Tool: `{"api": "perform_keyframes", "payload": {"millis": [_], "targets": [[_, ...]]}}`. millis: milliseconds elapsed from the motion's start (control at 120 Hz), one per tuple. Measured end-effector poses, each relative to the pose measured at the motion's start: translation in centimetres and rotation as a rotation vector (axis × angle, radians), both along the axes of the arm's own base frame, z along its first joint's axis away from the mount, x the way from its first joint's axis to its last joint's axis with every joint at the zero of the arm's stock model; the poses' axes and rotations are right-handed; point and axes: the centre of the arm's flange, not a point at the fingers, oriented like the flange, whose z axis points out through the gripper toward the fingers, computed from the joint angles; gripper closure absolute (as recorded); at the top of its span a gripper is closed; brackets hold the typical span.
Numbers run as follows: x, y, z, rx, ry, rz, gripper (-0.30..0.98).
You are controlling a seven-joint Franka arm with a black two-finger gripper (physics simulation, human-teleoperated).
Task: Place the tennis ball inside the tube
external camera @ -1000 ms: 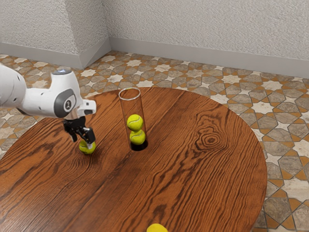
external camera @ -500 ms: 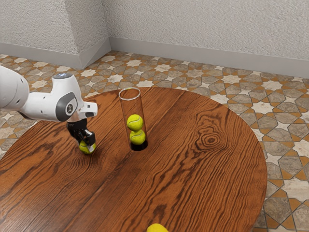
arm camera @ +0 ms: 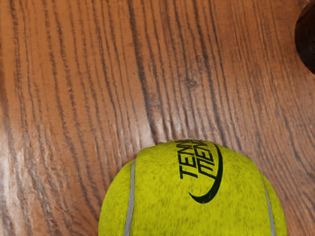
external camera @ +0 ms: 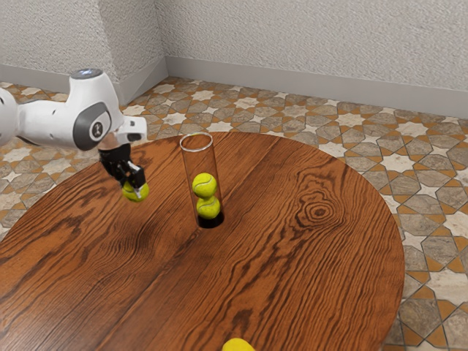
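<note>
Above table [external camera: 292,278], near tube [external camera: 200,162], pincer [external camera: 132,187] points down, clasping tennis ball [arm camera: 162,196] aloft.

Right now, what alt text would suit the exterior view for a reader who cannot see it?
The black claw of a white robot arm grips a tennis ball above a round wooden table. Nearby stands a clear tube holding two balls; another ball lies near the view's lower edge.

A plain room, home or otherwise unclear — patterned tile floor [external camera: 431,219], pale textured walls [external camera: 307,44]
</note>
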Motion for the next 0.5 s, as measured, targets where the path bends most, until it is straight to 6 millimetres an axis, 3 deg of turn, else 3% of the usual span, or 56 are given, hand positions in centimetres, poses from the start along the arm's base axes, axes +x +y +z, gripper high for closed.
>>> {"api": "perform_keyframes", "payload": {"millis": [117,292,500], "targets": [[-0.2,-1.0,2.4,0.002,-0.022,-0.002,0.66],[-1.0,-3.8,8.3,0.002,-0.093,-0.027,0.63],[-1.4,-5.1,11.5,-0.013,-0.134,-0.036,0.58]]}}
